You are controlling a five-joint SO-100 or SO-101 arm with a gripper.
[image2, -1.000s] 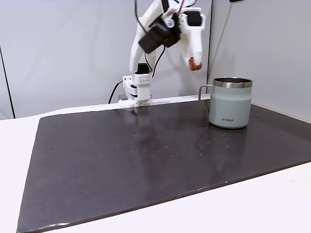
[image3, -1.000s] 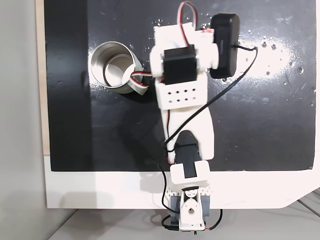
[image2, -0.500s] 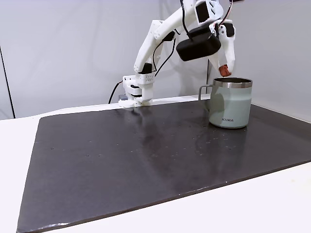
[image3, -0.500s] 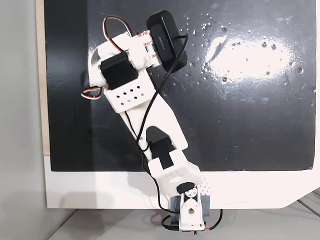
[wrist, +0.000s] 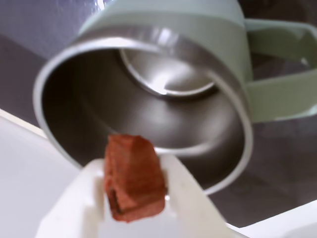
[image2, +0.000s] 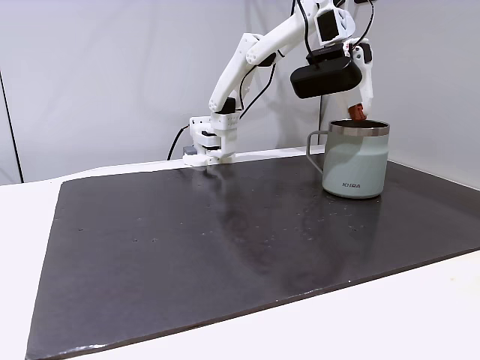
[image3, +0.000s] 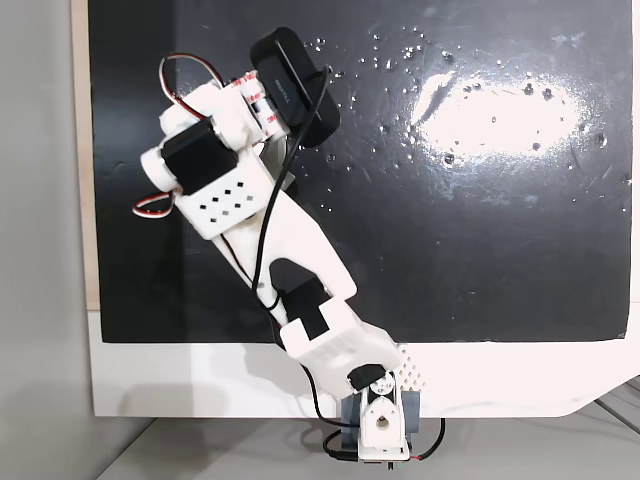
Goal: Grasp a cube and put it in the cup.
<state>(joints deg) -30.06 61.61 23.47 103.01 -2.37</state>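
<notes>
Wrist view: the pincer point(wrist: 133, 198) pinches the cube point(wrist: 132, 177) between its white fingers point(wrist: 185, 203). The cube hangs above the open mouth of the cup point(wrist: 148, 89), whose steel interior is bare; the handle points right.

Side fixed view: the arm reaches over the cup point(image2: 355, 161), which stands upright on the dark mat point(image2: 225, 247) covering the desk point(image2: 22, 247). The cube point(image2: 358, 114) sits at the pincer point(image2: 360, 112) tips, just above the steel rim.

Top fixed view: the arm point(image3: 250, 230) leans left over the mat point(image3: 480, 200), covering the cup.
</notes>
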